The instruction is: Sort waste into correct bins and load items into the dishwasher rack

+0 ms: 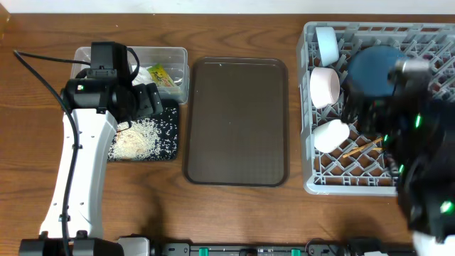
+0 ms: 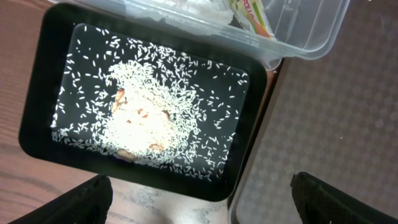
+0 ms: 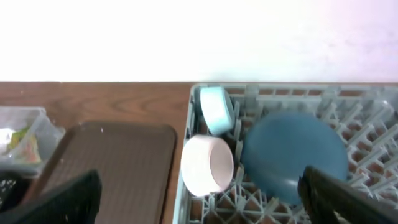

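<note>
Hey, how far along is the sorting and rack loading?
Done: white rice grains in the shallow black tray, yellow-green snack wrapper in the clear plastic tub; dark-blue bowl, light-blue bowl, white bowl, white cup and wooden chopsticks in the grey plastic rack. In hand: nothing; left tool and right tool open. Left: nothing visible.

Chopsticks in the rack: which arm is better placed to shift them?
Right. The right claw hovers above the rack holding the chopsticks; the left claw is over the black tray of rice.
</note>
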Robot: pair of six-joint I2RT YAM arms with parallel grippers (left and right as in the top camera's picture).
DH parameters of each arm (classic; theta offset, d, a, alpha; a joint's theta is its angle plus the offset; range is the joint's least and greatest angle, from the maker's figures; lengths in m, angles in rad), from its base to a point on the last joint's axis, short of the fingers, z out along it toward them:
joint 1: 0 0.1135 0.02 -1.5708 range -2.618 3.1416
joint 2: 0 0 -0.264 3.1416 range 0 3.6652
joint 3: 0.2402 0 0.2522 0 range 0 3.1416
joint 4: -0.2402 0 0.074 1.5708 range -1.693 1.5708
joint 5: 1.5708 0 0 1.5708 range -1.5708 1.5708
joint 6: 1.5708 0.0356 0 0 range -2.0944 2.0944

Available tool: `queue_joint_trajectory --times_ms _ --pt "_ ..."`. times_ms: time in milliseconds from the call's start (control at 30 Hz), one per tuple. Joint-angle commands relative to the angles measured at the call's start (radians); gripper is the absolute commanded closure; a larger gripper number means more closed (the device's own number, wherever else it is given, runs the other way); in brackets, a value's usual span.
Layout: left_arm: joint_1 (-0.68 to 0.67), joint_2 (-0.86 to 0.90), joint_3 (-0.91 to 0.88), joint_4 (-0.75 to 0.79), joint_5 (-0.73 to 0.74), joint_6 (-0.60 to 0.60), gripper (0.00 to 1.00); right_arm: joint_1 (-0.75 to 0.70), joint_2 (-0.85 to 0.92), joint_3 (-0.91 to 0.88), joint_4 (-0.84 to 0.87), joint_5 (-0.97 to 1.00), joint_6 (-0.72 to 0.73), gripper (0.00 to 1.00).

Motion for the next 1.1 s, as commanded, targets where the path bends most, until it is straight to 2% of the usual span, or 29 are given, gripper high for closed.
queue_joint_trajectory --times_ms 0,233,433,733,1067 --pt "0.003 0.007 -0.008 -0.005 -0.005 0.013 0.06 0.011 -0.154 -0.225 0.103 -0.027 -0.088 0.01" --pt "0.003 0.007 -0.008 -0.005 -0.005 0.013 0.06 0.006 -0.500 -0.659 0.300 0.011 -0.098 0.01" --pt "0.003 0.007 -0.008 -0.005 -0.005 0.013 0.06 -0.009 -0.716 -0.924 0.484 -0.004 -0.098 0.01" --pt "0.003 0.007 -0.008 -0.005 -0.005 0.013 0.06 -0.027 -0.833 -1.067 0.528 -0.038 -0.098 0.01" --pt "0.003 0.007 -0.008 -0.005 -0.005 0.013 0.06 -0.032 -0.863 -1.067 0.490 -0.045 -0.045 0.01"
